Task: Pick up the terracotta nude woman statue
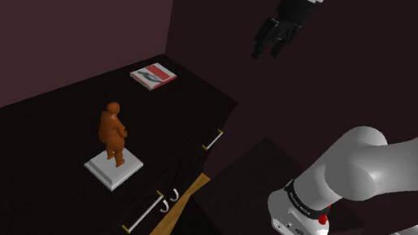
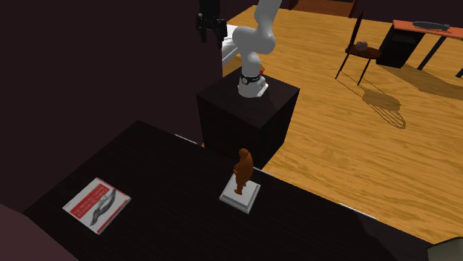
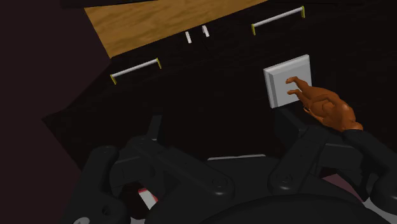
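Terracotta-orange, the statue (image 1: 113, 132) stands upright on its pale square base (image 1: 114, 171) near the dark desk's (image 1: 23, 147) front edge, with a red-and-white book (image 1: 153, 75) at its one o'clock in the shoulder view. High at two o'clock, the end effector (image 1: 269, 40) hangs spread and empty. An off-centre descent could topple the slim figure over the edge.
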Tool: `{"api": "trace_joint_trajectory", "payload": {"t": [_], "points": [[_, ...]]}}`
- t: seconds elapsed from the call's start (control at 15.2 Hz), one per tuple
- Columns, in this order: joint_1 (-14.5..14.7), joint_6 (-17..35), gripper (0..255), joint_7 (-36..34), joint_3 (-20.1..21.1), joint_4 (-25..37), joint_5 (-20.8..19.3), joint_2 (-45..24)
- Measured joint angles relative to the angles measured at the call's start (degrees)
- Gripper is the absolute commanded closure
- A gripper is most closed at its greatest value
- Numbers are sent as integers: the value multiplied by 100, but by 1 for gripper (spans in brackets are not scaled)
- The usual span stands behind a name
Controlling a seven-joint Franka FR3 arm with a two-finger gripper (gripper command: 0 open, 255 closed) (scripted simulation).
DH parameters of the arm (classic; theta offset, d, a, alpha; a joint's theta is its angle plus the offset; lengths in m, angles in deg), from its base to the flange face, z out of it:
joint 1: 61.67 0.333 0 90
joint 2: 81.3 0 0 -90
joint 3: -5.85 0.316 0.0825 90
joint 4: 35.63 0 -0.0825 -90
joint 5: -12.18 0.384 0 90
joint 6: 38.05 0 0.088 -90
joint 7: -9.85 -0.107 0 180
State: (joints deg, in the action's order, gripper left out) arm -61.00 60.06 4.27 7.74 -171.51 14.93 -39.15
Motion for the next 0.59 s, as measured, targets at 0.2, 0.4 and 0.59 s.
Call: {"api": "trace_joint_trajectory", "payload": {"t": [0.2, 0.4, 0.59], "points": [[53, 170, 0, -63, 76, -24, 81, -149], [152, 598, 0, -147, 205, -64, 234, -538], [277, 991, 0, -283, 387, -58, 408, -921]]}}
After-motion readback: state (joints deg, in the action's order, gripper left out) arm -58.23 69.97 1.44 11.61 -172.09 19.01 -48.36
